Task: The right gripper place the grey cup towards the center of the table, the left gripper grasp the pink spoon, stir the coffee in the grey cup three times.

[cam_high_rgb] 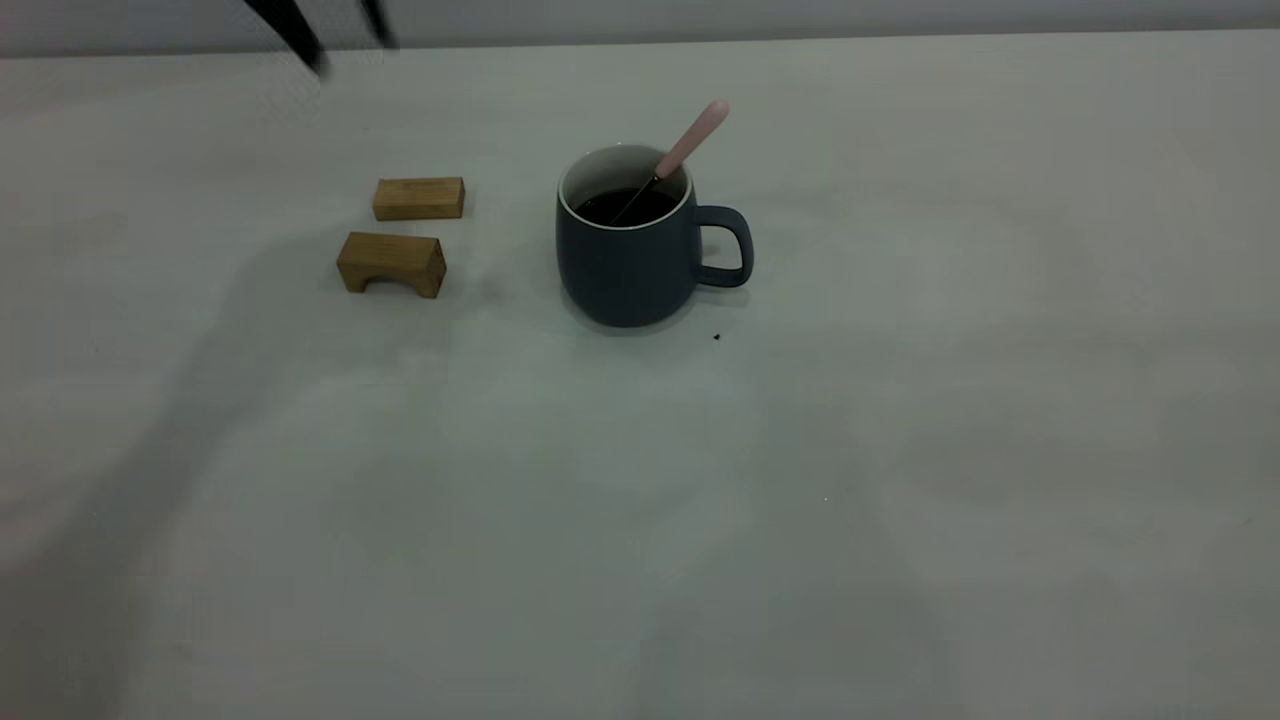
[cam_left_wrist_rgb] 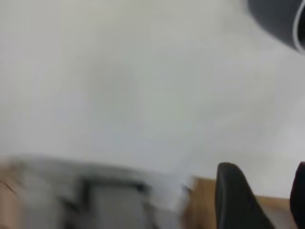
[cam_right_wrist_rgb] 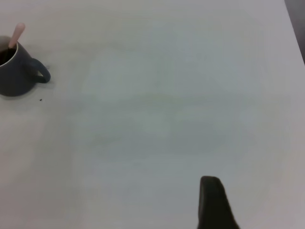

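The grey cup (cam_high_rgb: 628, 262) stands upright near the middle of the table (cam_high_rgb: 900, 450), its handle pointing right. Dark coffee (cam_high_rgb: 632, 207) fills it. The pink spoon (cam_high_rgb: 697, 138) leans in the cup, bowl sunk in the coffee and pink handle sticking up over the far right rim. My left gripper (cam_high_rgb: 352, 52) hovers at the far left edge, well away from the cup, open and holding nothing. In the left wrist view the left gripper (cam_left_wrist_rgb: 265, 172) shows a wide gap, with the cup (cam_left_wrist_rgb: 279, 19) in the top right corner. In the right wrist view, my right gripper (cam_right_wrist_rgb: 214, 202) is a single black shape, distant from the cup (cam_right_wrist_rgb: 18, 76).
Two wooden blocks lie left of the cup: a flat one (cam_high_rgb: 418, 198) and an arched one (cam_high_rgb: 392, 263). A dark speck (cam_high_rgb: 716, 337) sits just in front of the cup. A tan wooden strip (cam_left_wrist_rgb: 202, 205) shows under the left gripper.
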Available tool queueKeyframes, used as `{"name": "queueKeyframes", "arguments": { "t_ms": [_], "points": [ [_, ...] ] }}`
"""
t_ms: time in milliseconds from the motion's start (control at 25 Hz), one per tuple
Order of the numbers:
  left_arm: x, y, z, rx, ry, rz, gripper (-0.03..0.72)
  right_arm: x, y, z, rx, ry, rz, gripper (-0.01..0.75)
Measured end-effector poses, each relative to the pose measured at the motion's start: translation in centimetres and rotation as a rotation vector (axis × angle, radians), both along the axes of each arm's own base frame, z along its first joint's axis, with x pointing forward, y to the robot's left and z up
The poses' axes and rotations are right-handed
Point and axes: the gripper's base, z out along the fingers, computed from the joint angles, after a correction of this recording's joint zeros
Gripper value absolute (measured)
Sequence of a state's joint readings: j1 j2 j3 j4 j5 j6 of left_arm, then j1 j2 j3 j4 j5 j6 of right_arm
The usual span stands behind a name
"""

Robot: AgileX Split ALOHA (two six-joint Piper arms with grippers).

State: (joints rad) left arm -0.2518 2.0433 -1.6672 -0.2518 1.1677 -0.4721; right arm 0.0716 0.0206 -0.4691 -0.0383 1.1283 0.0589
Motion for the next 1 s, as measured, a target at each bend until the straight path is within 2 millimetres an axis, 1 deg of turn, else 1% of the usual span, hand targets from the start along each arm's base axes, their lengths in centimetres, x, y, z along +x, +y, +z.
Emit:
{"name": "queueKeyframes", "arguments": {
  "t_ms": [80, 160, 200, 280, 320, 400, 480, 520, 640, 760, 800, 920, 1000],
  "points": [
    [-0.7, 1.1, 3.2, 0.098, -0.135, -0.166, 0.335, 0.0, 0.0, 0.0, 0.000, 0.000, 0.000, 0.493],
    [-2.0, 1.9, 6.8, 0.176, -0.254, -0.269, 0.323, 0.0, 0.0, 0.0, 0.000, 0.000, 0.000, 0.493],
    [-2.7, 2.4, 8.5, 0.207, -0.305, -0.288, 0.319, 0.0, 0.0, 0.0, 0.000, 0.000, 0.000, 0.493],
    [-4.2, 3.3, 11.3, 0.249, -0.383, -0.285, 0.311, 0.0, 0.0, 0.0, 0.000, 0.000, 0.000, 0.493],
    [-5.1, 3.8, 12.5, 0.272, -0.416, -0.279, 0.309, 0.0, 0.0, 0.0, 0.000, 0.000, 0.000, 0.493],
    [-7.0, 4.6, 14.1, 0.303, -0.458, -0.257, 0.304, 0.0, 0.0, 0.0, 0.000, 0.000, 0.000, 0.493],
    [-9.2, 5.4, 15.1, 0.320, -0.484, -0.265, 0.300, 0.0, 0.0, 0.0, 0.000, 0.000, 0.000, 0.493],
    [-10.1, 5.7, 15.1, 0.329, -0.483, -0.288, 0.300, 0.0, 0.0, 0.0, 0.000, 0.000, 0.000, 0.493],
    [-13.9, 6.8, 15.4, 0.337, -0.498, -0.337, 0.300, 0.0, 0.0, 0.0, 0.000, 0.000, 0.000, 0.493],
    [-18.8, 8.1, 16.0, 0.335, -0.555, -0.335, 0.300, 0.0, 0.0, 0.0, 0.000, 0.000, 0.000, 0.493],
    [-20.3, 8.6, 15.9, 0.336, -0.569, -0.333, 0.300, 0.0, 0.0, 0.0, 0.000, 0.000, 0.000, 0.493],
    [-26.0, 10.2, 16.0, 0.328, -0.669, -0.312, 0.300, 0.0, 0.0, 0.0, 0.000, 0.000, 0.000, 0.493],
    [-29.3, 11.1, 15.1, 0.324, -0.722, -0.300, 0.300, 0.0, 0.0, 0.0, 0.000, 0.000, 0.000, 0.493]
  ]
}}
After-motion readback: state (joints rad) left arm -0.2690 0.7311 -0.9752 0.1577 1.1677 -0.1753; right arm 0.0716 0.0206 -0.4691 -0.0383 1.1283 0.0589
